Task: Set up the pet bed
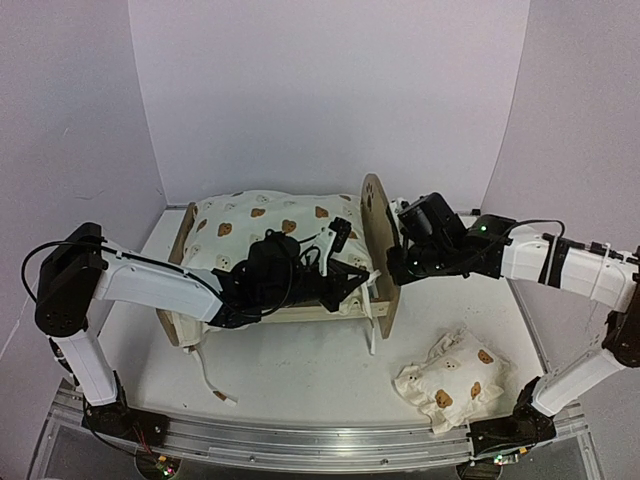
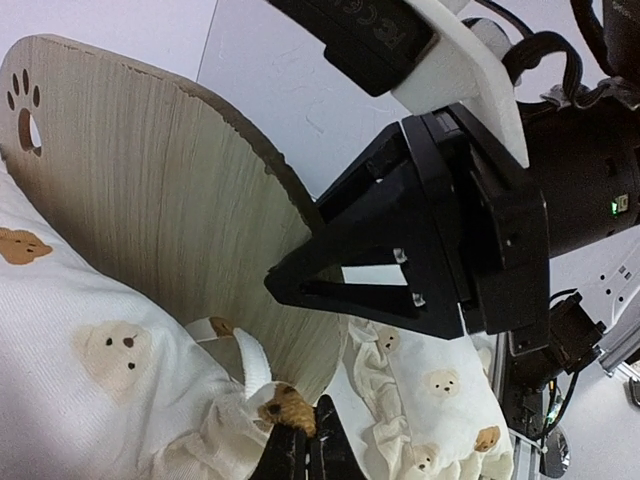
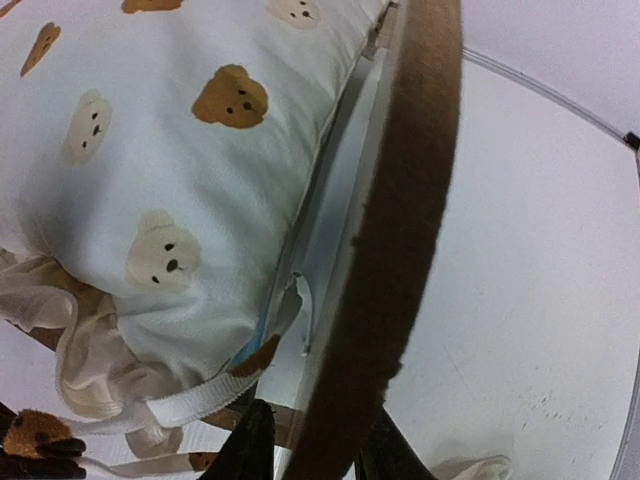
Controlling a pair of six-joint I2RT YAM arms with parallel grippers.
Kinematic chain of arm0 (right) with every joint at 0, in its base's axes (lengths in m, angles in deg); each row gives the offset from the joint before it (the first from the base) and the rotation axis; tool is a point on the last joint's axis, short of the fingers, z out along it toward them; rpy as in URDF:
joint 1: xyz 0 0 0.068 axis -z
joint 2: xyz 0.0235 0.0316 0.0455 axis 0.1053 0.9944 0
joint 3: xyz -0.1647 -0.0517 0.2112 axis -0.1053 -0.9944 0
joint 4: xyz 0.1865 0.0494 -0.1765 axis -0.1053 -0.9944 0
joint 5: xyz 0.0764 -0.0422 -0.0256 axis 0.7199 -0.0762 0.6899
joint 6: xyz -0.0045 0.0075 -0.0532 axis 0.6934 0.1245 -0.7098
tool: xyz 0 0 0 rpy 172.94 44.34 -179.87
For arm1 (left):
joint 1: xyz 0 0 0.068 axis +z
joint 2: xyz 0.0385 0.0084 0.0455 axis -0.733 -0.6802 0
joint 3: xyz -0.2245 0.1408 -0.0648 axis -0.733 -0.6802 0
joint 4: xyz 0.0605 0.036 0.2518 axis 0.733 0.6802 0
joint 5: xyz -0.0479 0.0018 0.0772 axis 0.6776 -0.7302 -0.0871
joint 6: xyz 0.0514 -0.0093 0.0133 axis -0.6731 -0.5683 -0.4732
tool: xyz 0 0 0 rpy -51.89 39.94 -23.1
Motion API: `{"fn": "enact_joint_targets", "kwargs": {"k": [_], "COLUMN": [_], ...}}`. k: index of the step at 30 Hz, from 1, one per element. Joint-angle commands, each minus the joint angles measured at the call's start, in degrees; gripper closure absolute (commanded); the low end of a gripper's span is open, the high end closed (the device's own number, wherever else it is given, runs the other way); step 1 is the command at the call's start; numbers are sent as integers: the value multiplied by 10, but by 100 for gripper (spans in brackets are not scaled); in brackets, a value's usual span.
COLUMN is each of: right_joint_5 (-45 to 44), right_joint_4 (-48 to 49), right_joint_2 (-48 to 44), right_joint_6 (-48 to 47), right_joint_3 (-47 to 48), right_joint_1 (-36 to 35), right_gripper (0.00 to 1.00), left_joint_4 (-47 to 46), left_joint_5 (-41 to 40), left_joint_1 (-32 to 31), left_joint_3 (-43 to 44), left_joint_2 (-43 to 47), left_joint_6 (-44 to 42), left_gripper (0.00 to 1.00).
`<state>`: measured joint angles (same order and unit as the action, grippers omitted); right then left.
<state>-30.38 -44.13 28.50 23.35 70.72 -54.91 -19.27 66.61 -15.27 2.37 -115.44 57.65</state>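
Note:
The pet bed (image 1: 377, 240) stands mid-table, its rounded paw-print headboard (image 2: 140, 180) to the right and the low footboard (image 1: 183, 235) to the left. A cream bear-print cushion (image 1: 270, 225) lies on the frame. My left gripper (image 2: 305, 440) is shut on a cushion tie at the corner beside the headboard. My right gripper (image 3: 310, 445) straddles the headboard's top edge (image 3: 400, 220), a finger pressed against each face. A sliver of the blue base (image 3: 262, 330) shows under the cushion.
A small bear-print pillow (image 1: 452, 380) lies on the table at the front right, below the right arm. One cushion tie (image 1: 212, 385) trails off the bed's front left corner onto the table. White walls enclose the back and sides.

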Motion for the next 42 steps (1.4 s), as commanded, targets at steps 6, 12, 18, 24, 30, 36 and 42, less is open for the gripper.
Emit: {"fn": "enact_joint_targets", "kwargs": {"k": [6,12,18,24,30,36,42], "right_joint_5": [-25,-18,13,43,45,50,55], "right_joint_4": [9,-21,-30,-32,-32,-32,-31], "right_joint_2": [-15,8,26,26,27,26,34], "right_joint_6": [127,163,179,193,197,197,199], "right_joint_3": [81,160,225,283,305,311,319], "right_joint_1": [-13,-13,-14,-19,-23,-30,-39], "right_gripper": [100,100,100,100,100,100,100], "left_joint_4": [-6,-14,-165,-372,-506,-520,-507], "left_joint_5": [-61,-192,-250,-303,-389,-406,-398], "left_joint_1": [-39,-133,-184,-184,-159,-130,-112], "left_joint_3": [-28,-85,-184,-219,-156,-79,-12], "left_joint_2": [26,52,21,-108,-244,-315,-370], "left_joint_6": [-12,-64,-58,-84,-112,-137,-164], "left_gripper": [72,50,31,39,43,42,38]}}
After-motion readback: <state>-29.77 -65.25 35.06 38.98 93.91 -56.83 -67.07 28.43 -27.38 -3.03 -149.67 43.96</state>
